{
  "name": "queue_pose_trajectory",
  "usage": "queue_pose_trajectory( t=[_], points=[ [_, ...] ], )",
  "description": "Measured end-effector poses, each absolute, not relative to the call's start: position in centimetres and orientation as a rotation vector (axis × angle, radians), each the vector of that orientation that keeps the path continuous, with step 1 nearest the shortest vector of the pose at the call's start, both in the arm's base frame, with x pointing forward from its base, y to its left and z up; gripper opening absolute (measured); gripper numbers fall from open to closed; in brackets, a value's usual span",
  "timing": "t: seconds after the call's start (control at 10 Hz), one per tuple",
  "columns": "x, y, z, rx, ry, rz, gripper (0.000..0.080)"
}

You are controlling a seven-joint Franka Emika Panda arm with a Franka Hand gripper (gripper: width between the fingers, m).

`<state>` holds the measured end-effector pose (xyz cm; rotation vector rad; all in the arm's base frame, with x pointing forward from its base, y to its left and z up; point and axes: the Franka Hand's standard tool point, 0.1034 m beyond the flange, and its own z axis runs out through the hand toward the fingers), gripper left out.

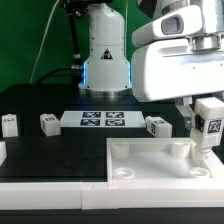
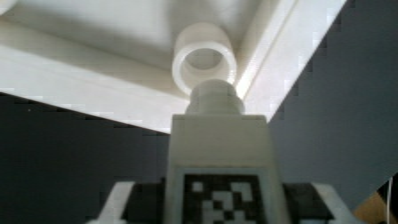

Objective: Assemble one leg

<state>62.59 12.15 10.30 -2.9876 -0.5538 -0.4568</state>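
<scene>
The black table (image 1: 40, 150) carries a large flat white square panel (image 1: 150, 168). My pincer (image 1: 203, 108) pinches one small chunky white plastic leg (image 1: 209, 128) above it, tip aimed at a round corner socket (image 2: 206, 62). Picked up and lined up, I judge, but not yet seated.

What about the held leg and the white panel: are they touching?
Cannot tell. In the wrist view the leg overlaps the socket rim of the white panel; neither view shows contact or a gap.
</scene>
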Motion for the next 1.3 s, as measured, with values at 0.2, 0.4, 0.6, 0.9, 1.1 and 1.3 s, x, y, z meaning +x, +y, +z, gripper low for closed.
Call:
queue_pose_trajectory(
  t=[0.2, 0.4, 0.6, 0.9, 1.1, 1.3],
  points=[
    [61.8, 12.0, 9.2, -2.989, -0.551, -0.46, 0.0287],
    [61.7, 11.8, 8.2, -2.99, -0.545, -0.474, 0.0287],
    [61.7, 11.8, 7.9, -2.989, -0.54, -0.473, 0.0287],
    [62.3, 12.1, 7.5, -2.985, -0.54, -0.492, 0.0287],
    [62.3, 12.0, 7.0, -2.985, -0.538, -0.5, 0.0287],
    [62.2, 12.0, 6.3, -2.984, -0.535, -0.508, 0.0287]
  ],
)
